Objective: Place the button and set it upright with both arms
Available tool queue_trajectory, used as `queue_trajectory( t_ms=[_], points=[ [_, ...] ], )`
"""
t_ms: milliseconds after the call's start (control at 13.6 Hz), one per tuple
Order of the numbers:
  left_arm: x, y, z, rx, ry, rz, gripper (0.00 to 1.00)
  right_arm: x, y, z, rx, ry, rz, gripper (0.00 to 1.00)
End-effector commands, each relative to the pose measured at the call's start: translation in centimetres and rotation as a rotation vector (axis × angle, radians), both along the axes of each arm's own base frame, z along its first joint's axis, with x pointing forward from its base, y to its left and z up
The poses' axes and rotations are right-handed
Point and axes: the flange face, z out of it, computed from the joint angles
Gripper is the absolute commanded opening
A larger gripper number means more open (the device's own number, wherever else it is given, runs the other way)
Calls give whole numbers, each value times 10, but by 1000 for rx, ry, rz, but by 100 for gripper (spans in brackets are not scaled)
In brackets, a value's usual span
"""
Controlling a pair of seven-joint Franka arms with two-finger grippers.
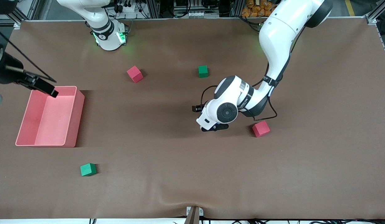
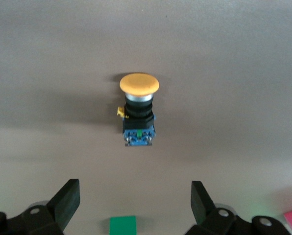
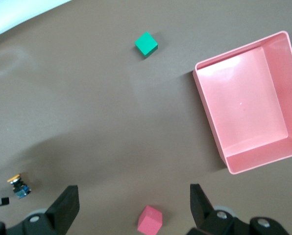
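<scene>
Button (image 2: 138,110) lies on its side on the brown table (image 1: 167,174), orange cap, silver collar, black body, blue terminal block. The left gripper (image 2: 135,205) hovers over it, jaws wide and empty. From the front the left wrist hides it. The right gripper (image 3: 134,208), jaws wide, hangs over the pink bin (image 1: 71,124), partly cut off.

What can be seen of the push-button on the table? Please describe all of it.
The button has a round orange cap, a silvery collar, a black body and a blue block at its end. It lies on its side on the brown table cover, not upright. Nothing grips it; the open left gripper hangs over the cover beside it.
</scene>
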Motion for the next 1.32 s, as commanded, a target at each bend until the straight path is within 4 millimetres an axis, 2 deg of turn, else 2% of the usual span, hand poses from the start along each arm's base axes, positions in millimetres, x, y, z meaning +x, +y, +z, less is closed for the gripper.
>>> queue_trajectory(
  t_ms=[0, 147, 221, 441, 662, 809, 1030, 1251],
  points=[
    [6, -6, -12, -18, -16, 14, 100, -36, -6, -10, -19, -26, 17, 100],
    [6, -6, -24, -12, -18, 20, 100, -31, -10, 0, -25, -43, 15, 100],
    [7, -6, -28, -12, -21, 23, 100, -22, -14, 7, -26, -56, 13, 100],
    [2, -8, -41, 4, -16, 7, 100, -9, -16, 20, -22, -56, 125, 100],
    [0, -12, -48, 11, -23, 4, 99, -8, -23, 22, -35, -63, 176, 100],
    [-1, -12, -54, 12, -22, 3, 96, -9, -21, 27, -38, -71, 203, 100],
    [-1, -12, -66, 5, -28, -7, 94, -10, -25, 26, -73, -68, 381, 100],
    [4, -5, -70, 9, -35, -15, 92, -14, -24, 25, -91, -27, 398, 100]
  ],
)
